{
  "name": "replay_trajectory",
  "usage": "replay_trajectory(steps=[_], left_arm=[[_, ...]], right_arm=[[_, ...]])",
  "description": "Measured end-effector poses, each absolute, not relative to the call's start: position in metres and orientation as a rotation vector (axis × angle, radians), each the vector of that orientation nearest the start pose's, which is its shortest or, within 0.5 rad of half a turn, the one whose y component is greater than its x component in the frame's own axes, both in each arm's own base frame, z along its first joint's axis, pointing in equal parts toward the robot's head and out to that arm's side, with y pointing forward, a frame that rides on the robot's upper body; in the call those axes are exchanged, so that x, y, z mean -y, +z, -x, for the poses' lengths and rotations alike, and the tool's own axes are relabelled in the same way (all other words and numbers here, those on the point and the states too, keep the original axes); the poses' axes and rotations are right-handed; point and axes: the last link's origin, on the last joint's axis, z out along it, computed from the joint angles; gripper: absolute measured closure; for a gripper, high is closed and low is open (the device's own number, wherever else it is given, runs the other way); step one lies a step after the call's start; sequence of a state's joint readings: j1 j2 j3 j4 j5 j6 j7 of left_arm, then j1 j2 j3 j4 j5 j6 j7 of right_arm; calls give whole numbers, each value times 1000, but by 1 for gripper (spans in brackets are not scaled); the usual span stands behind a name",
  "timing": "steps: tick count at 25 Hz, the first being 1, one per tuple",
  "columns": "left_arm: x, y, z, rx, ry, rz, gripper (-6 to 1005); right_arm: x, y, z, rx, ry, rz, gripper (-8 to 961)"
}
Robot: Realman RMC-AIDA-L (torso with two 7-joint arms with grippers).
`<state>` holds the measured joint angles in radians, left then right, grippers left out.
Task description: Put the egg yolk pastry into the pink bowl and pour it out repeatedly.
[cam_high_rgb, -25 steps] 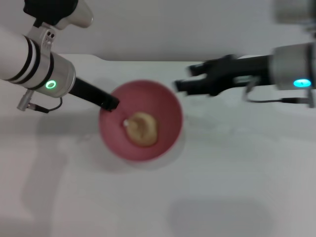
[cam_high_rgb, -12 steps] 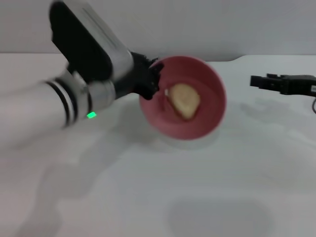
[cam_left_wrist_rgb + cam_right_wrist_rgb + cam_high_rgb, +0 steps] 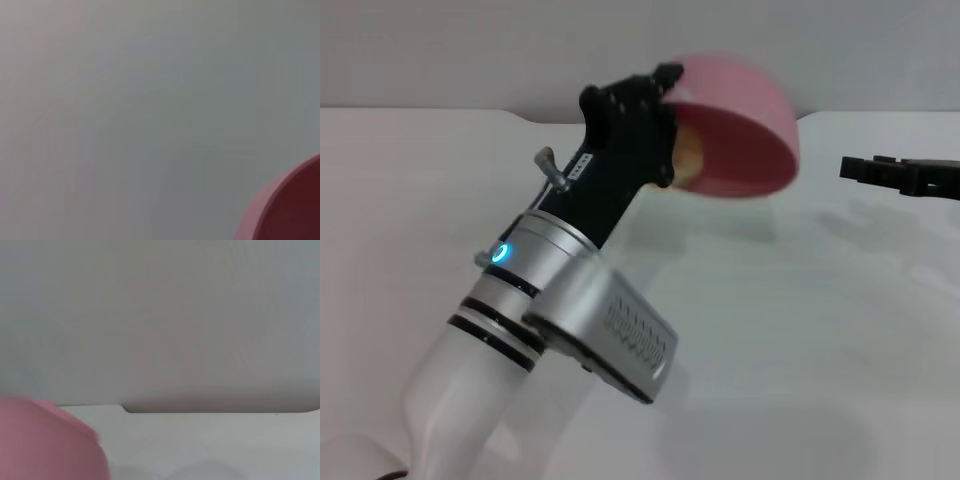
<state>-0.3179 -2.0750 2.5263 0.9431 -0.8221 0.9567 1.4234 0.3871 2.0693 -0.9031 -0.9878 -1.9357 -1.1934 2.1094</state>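
Note:
My left gripper (image 3: 666,84) is shut on the rim of the pink bowl (image 3: 745,130) and holds it high above the white table, tipped steeply on its side. A sliver of the pale egg yolk pastry (image 3: 689,150) shows inside the bowl, just behind the black gripper body. The bowl's rim also shows in the left wrist view (image 3: 292,210) and in the right wrist view (image 3: 50,440). My right gripper (image 3: 850,168) hovers at the right edge, apart from the bowl.
The white table (image 3: 780,330) lies under both arms, with a grey wall behind it. My left forearm (image 3: 570,310) crosses the front left of the head view and hides the table there.
My left arm has lifted the bowl off the table and tipped it further onto its side, with the pastry still inside. The right gripper has drawn back to the right.

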Motion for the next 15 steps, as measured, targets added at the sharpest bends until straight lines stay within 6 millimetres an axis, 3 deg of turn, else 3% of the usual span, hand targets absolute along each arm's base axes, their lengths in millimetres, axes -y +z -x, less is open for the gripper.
replay_trajectory(steps=[3, 11, 13, 15], left_arm=[[-296, -87, 141, -762, -233, 1549, 1000], [-293, -92, 143, -804, -221, 1548, 1000], [-294, -95, 144, -788, -217, 1579, 1000], [-303, -90, 144, -634, -248, 1619, 999]], right_arm=[[-362, 49, -282, -1251, 600, 2205, 345], [-360, 46, -281, -1257, 594, 2222, 344], [-359, 44, -281, -1253, 590, 2232, 344], [-358, 42, -280, -1236, 580, 2254, 344]])
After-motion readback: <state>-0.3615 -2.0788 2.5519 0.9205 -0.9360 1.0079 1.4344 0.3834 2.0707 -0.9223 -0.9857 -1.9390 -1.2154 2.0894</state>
